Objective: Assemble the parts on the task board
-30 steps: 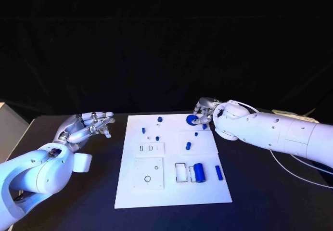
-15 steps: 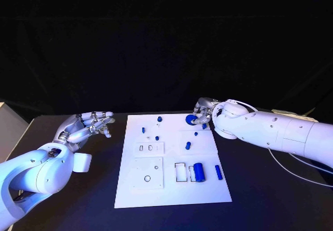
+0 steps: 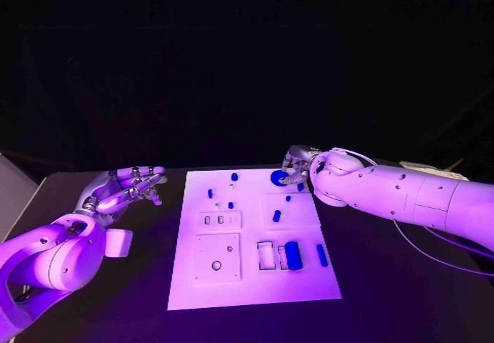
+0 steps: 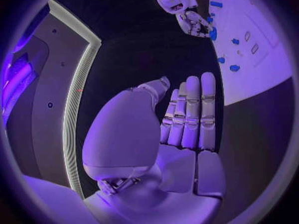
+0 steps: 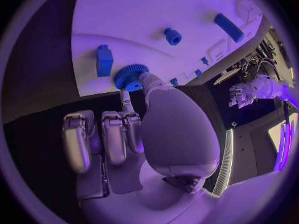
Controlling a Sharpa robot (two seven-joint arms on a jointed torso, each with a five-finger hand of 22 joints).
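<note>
Head view, nearest first: a large blue cylinder [image 3: 293, 255] and a slim bar [image 3: 322, 255] lie by the task board [image 3: 252, 286]'s near slots, with small blue pegs [image 3: 276, 215] standing mid-board in the route. At the far edge the right hand [image 3: 295, 169] pinches a blue gear [image 5: 131, 77]; it should carry it level and clear of those pegs. Left hand [image 3: 128, 187] hovers beside the board, fingers apart, empty.

Head camera looks down on the task board [image 3: 252, 243]; both wrist cameras share its far edge.
</note>
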